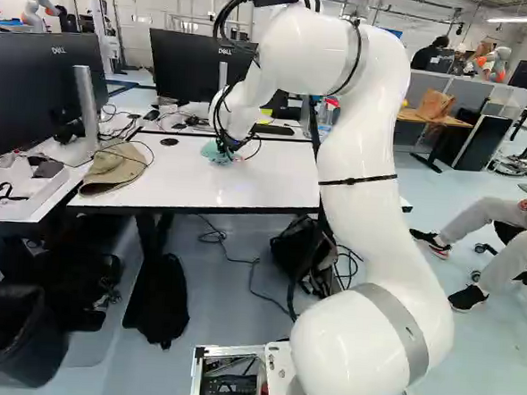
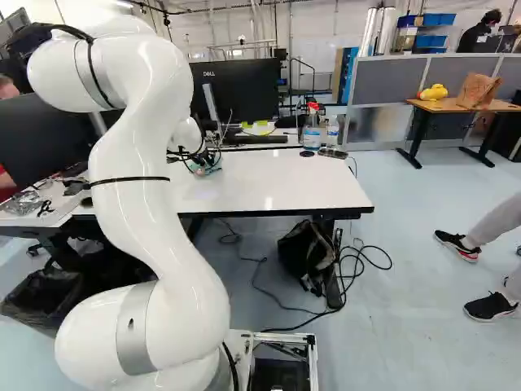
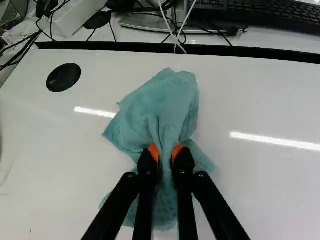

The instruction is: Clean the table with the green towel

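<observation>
Pincer: your black gripper (image 1: 231,145) with orange pads is grasping a fold of the towel; in the wrist view both its fingers (image 3: 148,162) press the cloth from two sides.
Green towel: your crumpled teal-green cloth towel (image 3: 167,105) touches the tabletop, spreading ahead of, beside and under the fingers.
Far edge: on your white table with black edging (image 1: 274,176), the cloth lies nearer this side than the near one, but apart from it; just past the edge you have a black keyboard (image 3: 260,11).
Near edge: well apart from the cloth, with white surface between for your sweep.
Left end: the tan fabric cap (image 1: 113,168), crossed by a thin black cable (image 1: 141,159), bounds your room there; between it and the towel, near the far edge, sits a flat round black disc (image 3: 64,77).
Right end: a long stretch of white surface lets you move that way; the clear spray bottle with red head (image 2: 311,132) stands by the far edge.
Floor: you have a black backpack (image 2: 305,252) below the near edge.
</observation>
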Tool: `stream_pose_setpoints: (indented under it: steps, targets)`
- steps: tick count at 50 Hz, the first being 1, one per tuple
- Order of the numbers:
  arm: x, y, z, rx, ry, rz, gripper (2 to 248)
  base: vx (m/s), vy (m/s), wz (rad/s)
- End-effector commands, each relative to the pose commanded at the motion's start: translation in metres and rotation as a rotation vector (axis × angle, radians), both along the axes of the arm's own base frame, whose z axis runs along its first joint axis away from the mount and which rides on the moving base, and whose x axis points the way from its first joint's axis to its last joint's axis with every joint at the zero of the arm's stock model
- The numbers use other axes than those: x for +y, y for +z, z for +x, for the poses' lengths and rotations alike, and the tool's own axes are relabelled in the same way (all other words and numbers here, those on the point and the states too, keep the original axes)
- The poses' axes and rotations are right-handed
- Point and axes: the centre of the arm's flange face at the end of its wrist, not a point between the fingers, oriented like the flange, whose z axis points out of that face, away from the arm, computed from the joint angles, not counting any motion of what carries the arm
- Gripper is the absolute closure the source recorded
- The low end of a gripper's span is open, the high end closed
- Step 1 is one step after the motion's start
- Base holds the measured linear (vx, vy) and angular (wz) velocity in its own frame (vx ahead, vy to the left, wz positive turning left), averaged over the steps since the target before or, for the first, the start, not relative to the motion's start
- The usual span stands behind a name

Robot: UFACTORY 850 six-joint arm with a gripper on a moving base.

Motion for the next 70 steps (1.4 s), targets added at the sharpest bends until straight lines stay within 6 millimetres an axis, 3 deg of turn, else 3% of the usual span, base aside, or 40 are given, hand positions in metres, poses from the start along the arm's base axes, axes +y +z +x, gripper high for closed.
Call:
stream_pose_setpoints:
  steps: [13, 43, 70]
  targets:
    - [-0.003, 0.016, -0.007, -0.016, -0.001, 0.005, 203, 0.0, 0.0, 0.0]
    - [-0.034, 0.059, -0.065, -0.031, -0.023, 0.009, 203, 0.0, 0.0, 0.0]
    - [-0.073, 0.062, -0.104, -0.009, -0.071, 0.002, 203, 0.0, 0.0, 0.0]
